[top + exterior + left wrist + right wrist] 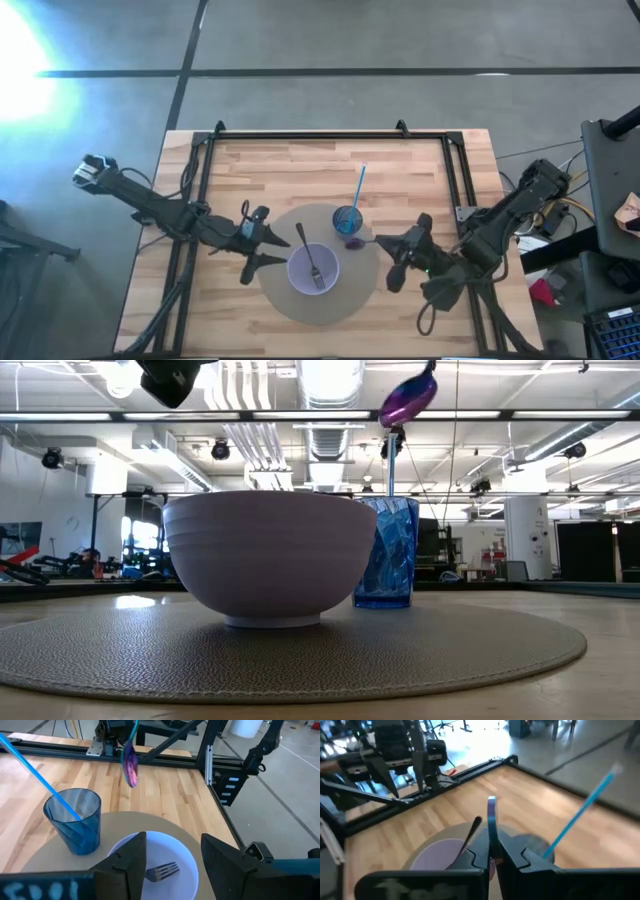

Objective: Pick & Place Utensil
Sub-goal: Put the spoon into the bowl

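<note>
- My right gripper [492, 851] is clamped on the handle of a purple spoon [354, 241]; the handle runs out ahead of my jaws and the bowl end hangs in the air beyond them.
- The spoon is carried clear of the table. From table height its purple head [408, 400] sits above the rim of the blue cup [385, 552].
- The cup lies just ahead of my right jaws, on the round grey mat [278, 300], and already holds a blue straw [358, 186].
- My left gripper [172, 865] has its jaws apart and holds nothing. Directly ahead of them, close by, stands the white bowl [313, 269] with a fork [311, 260] resting inside.
- Step in hand, as I judge it: transport of the spoon, gripped and lifted, with placement not yet done.
- I cannot tell from the task wording whether cup or bowl is the target; the spoon's position favours the cup.
- Next move calls for centring the spoon head over the opening, keeping clear of the straw, lowering, then parting my right jaws.
- Risk: the tall, light cup may tip if nudged.
</note>
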You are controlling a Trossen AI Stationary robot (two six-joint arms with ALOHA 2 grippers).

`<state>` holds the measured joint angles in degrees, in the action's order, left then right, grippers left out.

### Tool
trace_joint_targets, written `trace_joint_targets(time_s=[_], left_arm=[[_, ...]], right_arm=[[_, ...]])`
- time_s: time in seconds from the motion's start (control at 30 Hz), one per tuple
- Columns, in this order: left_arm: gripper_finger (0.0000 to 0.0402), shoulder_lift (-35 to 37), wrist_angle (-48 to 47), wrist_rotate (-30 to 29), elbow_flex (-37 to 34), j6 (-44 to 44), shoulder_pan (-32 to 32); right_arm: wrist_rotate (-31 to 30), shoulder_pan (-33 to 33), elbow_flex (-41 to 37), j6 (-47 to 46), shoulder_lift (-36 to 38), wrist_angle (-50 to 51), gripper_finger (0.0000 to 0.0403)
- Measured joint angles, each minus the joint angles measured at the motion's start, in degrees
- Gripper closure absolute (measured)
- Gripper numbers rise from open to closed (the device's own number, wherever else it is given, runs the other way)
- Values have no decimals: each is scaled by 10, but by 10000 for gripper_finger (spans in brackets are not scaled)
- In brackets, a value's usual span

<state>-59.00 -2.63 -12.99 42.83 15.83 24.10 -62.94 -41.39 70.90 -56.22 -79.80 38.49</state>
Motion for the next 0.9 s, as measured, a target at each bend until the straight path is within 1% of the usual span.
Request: trace_joint_targets(time_s=[0.13,0.2,0.27,0.37,0.47,0.57,0.63,0.73,0.9], left_arm=[[223,0,-1,0,0,-8,0],[223,0,-1,0,0,-9,0],[223,0,-1,0,0,-9,0],[223,0,-1,0,0,-9,0],[223,0,-1,0,0,-9,0],[223,0,-3,0,-1,-9,0],[223,0,-7,0,-1,-9,0],[223,0,-16,0,-1,-9,0],[223,0,-28,0,-1,-9,0]], right_arm=[[-1,-4,-51,-115,16,-9,392],[-1,-4,-81,-163,18,-37,392],[-1,-4,-114,-182,18,-95,392],[-1,-4,-163,-179,18,-216,392],[0,-4,-207,-150,14,-361,392],[-2,-2,-239,-115,-5,-493,392],[-3,0,-252,-104,-25,-555,392],[-5,6,-254,-114,-59,-590,392],[-17,10,-228,-158,-122,-588,392]])
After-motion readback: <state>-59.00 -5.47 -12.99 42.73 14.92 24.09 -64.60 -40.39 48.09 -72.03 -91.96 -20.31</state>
